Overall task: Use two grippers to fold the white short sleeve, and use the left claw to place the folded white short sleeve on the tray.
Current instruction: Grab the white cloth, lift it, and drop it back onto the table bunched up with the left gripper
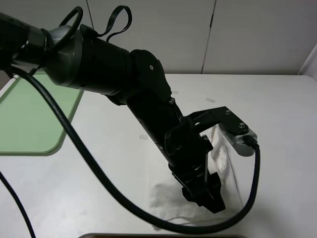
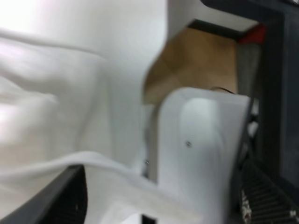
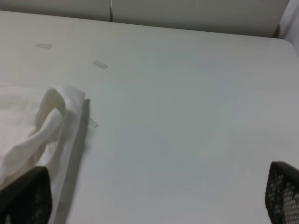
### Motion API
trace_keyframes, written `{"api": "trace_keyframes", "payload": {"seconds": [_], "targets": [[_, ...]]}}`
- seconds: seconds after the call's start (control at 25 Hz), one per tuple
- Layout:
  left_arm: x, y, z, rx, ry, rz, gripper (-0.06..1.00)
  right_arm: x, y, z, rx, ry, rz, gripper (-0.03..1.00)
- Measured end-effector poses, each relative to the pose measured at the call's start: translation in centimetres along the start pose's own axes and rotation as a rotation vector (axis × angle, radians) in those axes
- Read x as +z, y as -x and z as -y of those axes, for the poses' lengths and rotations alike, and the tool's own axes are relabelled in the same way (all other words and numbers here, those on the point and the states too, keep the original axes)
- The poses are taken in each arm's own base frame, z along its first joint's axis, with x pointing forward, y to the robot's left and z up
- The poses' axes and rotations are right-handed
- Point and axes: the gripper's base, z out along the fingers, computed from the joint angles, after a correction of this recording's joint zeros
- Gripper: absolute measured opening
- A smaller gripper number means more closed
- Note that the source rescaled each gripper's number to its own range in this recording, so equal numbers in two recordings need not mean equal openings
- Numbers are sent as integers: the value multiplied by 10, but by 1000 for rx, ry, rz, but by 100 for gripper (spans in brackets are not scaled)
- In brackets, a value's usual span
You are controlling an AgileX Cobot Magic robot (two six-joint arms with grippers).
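The white short sleeve (image 1: 218,161) lies crumpled near the table's front, right of the middle. My left claw (image 1: 204,197) reaches down onto it from the upper left. In the left wrist view its two fingers (image 2: 70,198) stand apart, open, with wrinkled cloth (image 2: 56,107) beneath and between them. The right gripper (image 3: 154,198) is out of the exterior view. Its own view shows open jaws over bare table, with an edge of the shirt (image 3: 42,123) off to one side. The green tray (image 1: 29,119) lies at the far left, and nothing shows on the part in view.
Small pale tape strips (image 1: 210,100) dot the white table (image 1: 277,109), some close to the shirt (image 3: 92,122). The thick black left arm (image 1: 124,74) and its looping cable (image 1: 89,163) cross the middle. The table's front edge (image 1: 163,236) runs just below the claw.
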Motion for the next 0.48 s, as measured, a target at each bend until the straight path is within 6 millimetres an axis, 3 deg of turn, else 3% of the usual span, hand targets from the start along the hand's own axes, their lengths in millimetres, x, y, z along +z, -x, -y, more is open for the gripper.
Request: {"api": "trace_keyframes", "payload": {"seconds": [0.36,0.48], "targets": [[-1,3,-6,-12,52,41,67,0,0,0,0,0,0,100],[-5,5,-11,-103,59,79,67,0,0,0,0,0,0,100]]}}
